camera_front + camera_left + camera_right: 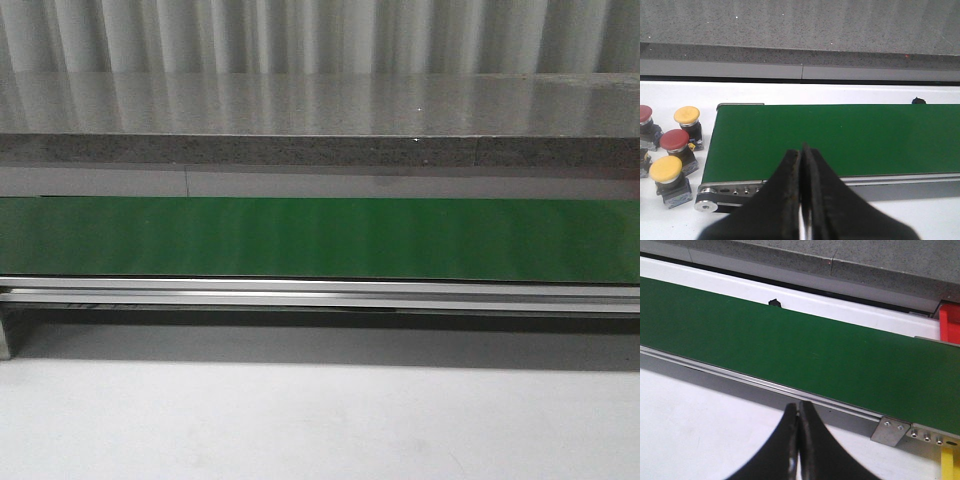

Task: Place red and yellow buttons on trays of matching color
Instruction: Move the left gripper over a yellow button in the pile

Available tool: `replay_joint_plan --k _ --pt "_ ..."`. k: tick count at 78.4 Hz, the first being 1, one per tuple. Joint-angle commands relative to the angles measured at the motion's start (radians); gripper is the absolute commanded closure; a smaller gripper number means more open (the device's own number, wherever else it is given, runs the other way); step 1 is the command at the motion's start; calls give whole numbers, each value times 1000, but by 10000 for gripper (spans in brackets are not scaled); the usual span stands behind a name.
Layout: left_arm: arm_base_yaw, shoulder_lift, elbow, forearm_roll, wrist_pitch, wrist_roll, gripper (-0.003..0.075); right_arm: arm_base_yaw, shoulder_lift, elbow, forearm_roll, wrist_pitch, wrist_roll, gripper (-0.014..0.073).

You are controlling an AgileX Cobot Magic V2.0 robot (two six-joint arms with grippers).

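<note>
Across the white table (320, 430) runs a long green conveyor belt (320, 240) with a silver metal frame, backed by a grey speckled ledge (320, 150). No arm shows in the front view.

Beside the belt's end, in the left wrist view, several push buttons stand upright on the table: a yellow button (687, 116) and a red button (674, 140) nearest the belt, another yellow button (666, 170) just beside the belt's roller end, and a further red button (645, 114) farther out. The left gripper (802, 200) is clenched, fingers pressed together, holding nothing.

At the belt's other end, the right wrist view catches a corner of a red tray (950, 322) and a sliver of a yellow tray (950, 462). The right gripper (799, 440) is likewise clenched and empty.
</note>
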Motion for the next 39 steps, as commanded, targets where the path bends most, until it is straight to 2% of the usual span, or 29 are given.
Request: replay_joint_plan --k 1,13,26,39 --pt "-9 8 -27 -11 -73 0 741 4 4 -21 15 -60 -12 660" --pt "-9 36 -40 19 -84 0 741 4 4 -21 15 -60 -12 660" --pt "-1 120 -94 30 -89 -59 741 4 4 -21 15 -60 -12 660" --pt "42 238 -177 54 -72 -98 736 4 4 -21 15 -59 -12 660"
